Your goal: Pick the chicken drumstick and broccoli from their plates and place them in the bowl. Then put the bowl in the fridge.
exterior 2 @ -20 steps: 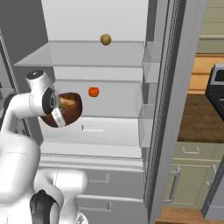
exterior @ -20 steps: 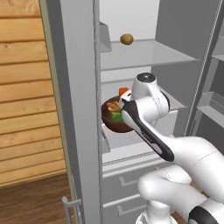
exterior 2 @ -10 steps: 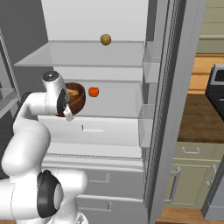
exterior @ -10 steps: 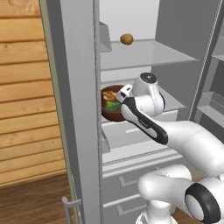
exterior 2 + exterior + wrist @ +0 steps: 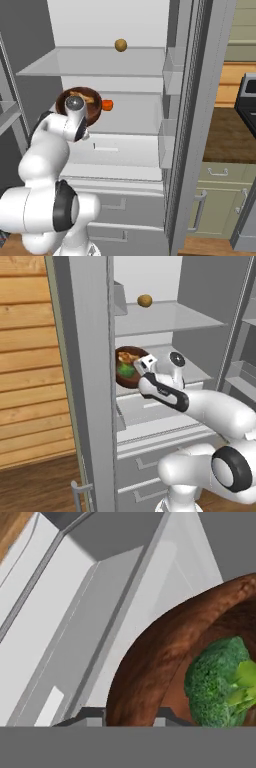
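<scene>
The dark reddish-brown bowl [image 5: 131,378] hangs tilted inside the open fridge [image 5: 90,381], over its middle shelf. My gripper [image 5: 142,369] is shut on the bowl's near rim. In the hand view the bowl wall [image 5: 150,662] runs between my gripper [image 5: 131,717] fingertips. The green broccoli [image 5: 220,684] lies inside the bowl, also seen as broccoli [image 5: 126,371] from the left. The golden-brown chicken drumstick [image 5: 128,357] lies beside it in the bowl [image 5: 92,112], and the drumstick [image 5: 81,95] shows over the rim. The plates are out of view.
A tan roundish lump [image 5: 144,301] sits on the upper shelf [image 5: 165,318], also seen from the right [image 5: 120,45]. A small orange-red thing [image 5: 107,105] rests on the middle shelf just right of the bowl. Door bins [image 5: 167,145] line the right side; drawers sit below.
My arm has stretched forward and carried the bowl deeper into the fridge, over the middle shelf. The grip on the rim has stayed shut.
</scene>
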You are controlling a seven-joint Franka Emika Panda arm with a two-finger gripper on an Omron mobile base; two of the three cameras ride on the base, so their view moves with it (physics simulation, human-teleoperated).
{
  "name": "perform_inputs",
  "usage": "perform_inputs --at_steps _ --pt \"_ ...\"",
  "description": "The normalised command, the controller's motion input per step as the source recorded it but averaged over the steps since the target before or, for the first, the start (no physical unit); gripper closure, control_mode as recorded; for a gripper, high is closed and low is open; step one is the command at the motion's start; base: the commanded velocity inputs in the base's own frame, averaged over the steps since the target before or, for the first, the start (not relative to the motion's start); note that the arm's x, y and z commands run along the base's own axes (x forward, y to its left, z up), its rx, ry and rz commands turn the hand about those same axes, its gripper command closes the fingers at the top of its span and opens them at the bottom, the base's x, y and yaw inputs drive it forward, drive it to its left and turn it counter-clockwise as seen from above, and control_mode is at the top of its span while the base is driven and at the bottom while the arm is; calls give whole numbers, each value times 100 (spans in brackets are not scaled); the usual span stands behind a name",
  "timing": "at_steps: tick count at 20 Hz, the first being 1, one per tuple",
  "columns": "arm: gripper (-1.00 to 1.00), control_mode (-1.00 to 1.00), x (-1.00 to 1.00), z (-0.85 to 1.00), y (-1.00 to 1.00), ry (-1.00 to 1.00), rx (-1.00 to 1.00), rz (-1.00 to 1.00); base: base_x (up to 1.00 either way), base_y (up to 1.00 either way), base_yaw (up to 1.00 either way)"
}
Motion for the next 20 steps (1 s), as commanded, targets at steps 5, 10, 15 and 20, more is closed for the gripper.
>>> perform_inputs --at_steps 5,10,15,20 --pt "100 -100 52 -28 29 0 9 1 0 0 0" --pt "100 -100 30 -16 20 0 0 3 0 0 0" --pt "100 -100 0 -46 3 0 0 3 0 0 0" --pt "-100 -100 27 -29 8 0 0 0 0 0 0"
